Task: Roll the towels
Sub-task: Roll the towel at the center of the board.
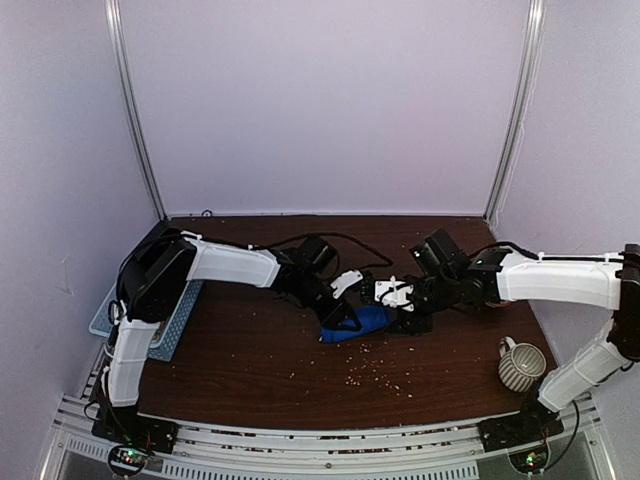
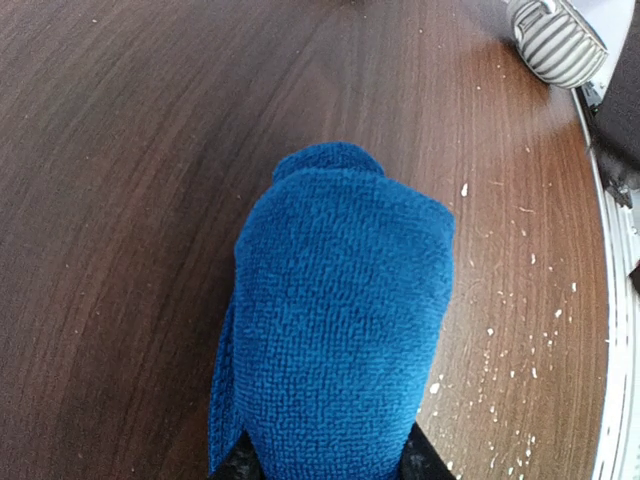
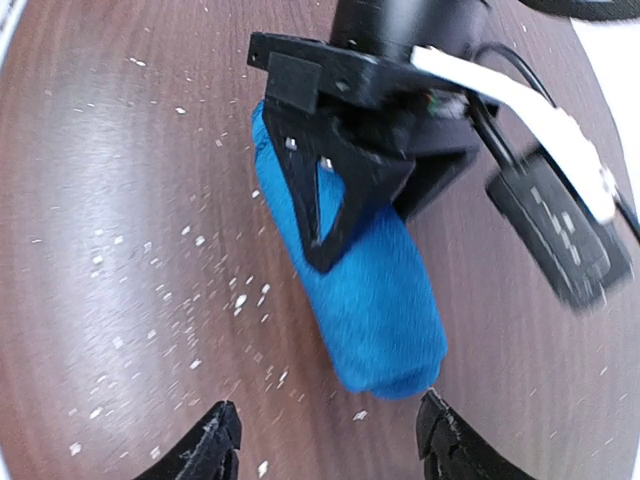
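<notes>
A royal blue towel (image 1: 362, 321), rolled into a short thick roll, lies near the middle of the brown table (image 1: 250, 370). My left gripper (image 1: 340, 316) is shut on the blue towel (image 2: 340, 320), which fills the space between its black fingertips (image 2: 425, 462). In the right wrist view the left gripper's black fingers (image 3: 335, 190) straddle the far half of the roll (image 3: 385, 310). My right gripper (image 3: 325, 445) stands open just short of the roll's near end, both fingertips well above it. No other towels show.
A striped white mug (image 1: 520, 365) stands near the table's front right corner and shows in the left wrist view as well, mug (image 2: 557, 40). A light blue basket (image 1: 150, 322) sits at the left edge. Pale crumbs (image 1: 375, 372) dot the wood in front of the roll.
</notes>
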